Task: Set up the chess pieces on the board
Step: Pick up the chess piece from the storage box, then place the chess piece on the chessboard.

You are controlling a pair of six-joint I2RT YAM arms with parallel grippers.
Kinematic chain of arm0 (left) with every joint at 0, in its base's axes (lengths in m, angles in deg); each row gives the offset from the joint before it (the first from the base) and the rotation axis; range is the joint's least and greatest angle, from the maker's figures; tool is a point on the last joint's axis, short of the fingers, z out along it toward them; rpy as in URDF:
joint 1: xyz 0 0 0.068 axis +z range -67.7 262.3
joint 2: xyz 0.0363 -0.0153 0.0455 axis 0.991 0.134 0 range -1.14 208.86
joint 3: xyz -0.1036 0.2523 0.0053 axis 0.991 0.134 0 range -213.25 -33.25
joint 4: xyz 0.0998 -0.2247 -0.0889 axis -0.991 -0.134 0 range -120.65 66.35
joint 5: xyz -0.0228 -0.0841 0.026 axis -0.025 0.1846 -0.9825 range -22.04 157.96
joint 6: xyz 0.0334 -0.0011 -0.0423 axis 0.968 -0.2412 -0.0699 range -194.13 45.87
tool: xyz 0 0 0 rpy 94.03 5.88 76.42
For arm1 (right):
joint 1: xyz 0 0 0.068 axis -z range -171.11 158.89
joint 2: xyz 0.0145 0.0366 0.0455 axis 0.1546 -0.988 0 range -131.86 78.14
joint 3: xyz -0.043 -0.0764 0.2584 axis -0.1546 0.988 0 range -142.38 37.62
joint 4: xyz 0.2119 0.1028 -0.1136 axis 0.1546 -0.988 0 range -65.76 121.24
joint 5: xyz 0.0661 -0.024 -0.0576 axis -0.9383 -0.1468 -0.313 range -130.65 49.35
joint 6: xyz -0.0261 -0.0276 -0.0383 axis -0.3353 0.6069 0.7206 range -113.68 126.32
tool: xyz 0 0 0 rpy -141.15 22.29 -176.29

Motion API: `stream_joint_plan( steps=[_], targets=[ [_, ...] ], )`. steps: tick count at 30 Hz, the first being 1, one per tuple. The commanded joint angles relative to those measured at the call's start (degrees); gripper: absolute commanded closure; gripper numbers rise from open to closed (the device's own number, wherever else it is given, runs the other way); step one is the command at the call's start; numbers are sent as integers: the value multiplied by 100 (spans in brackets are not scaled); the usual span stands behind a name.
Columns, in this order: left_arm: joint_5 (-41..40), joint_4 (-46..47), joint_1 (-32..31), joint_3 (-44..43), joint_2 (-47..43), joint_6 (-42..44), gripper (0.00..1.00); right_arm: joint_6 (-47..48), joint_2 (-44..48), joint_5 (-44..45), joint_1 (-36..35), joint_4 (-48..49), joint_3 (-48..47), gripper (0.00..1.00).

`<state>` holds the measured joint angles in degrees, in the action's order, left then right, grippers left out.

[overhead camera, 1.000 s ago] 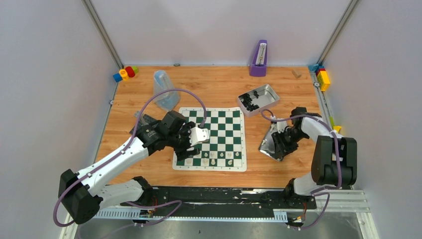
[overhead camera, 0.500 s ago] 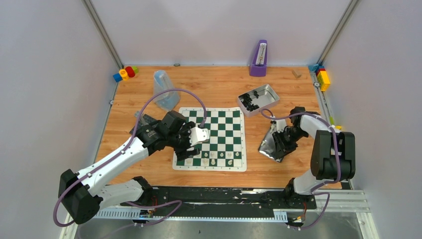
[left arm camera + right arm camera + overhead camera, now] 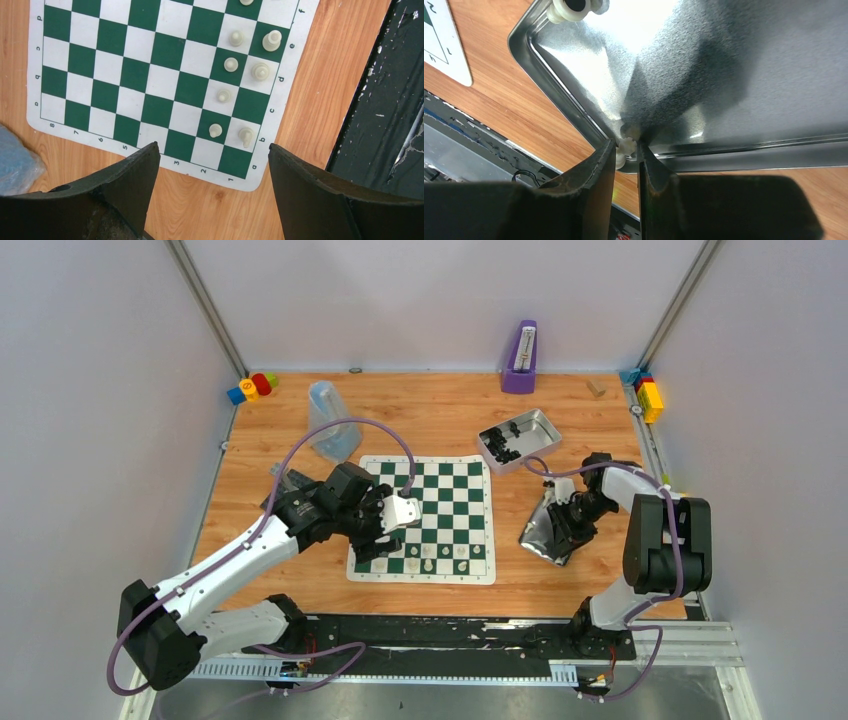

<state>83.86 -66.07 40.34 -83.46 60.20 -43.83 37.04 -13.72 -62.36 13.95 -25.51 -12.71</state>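
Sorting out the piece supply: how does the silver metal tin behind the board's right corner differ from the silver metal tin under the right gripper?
The back silver metal tin holds black pieces; the near silver metal tin shows cream-white ones. The back tin stands untouched; in the near tin's corner the right gripper pinches a cream-white chess piece. Both are shiny, shallow, rimmed trays.
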Motion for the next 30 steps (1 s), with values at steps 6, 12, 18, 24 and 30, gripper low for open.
stream_joint_plan(
  steps=[6,12,18,24,30],
  targets=[
    [5,57,21,-133,22,-3,12,-126,-44,-75,-48,-77,-278,84],
    [-19,58,21,-163,26,-13,12,-132,38,-186,-46,-248,-556,95],
    [-126,173,27,-166,44,-78,12,69,352,-672,-49,-294,-823,99],
    [53,420,253,-219,118,-264,12,269,839,-1653,-451,377,-1139,100],
    [1007,182,1213,-704,466,-373,12,68,1042,-2256,-1502,2075,-1001,100]
  ],
)
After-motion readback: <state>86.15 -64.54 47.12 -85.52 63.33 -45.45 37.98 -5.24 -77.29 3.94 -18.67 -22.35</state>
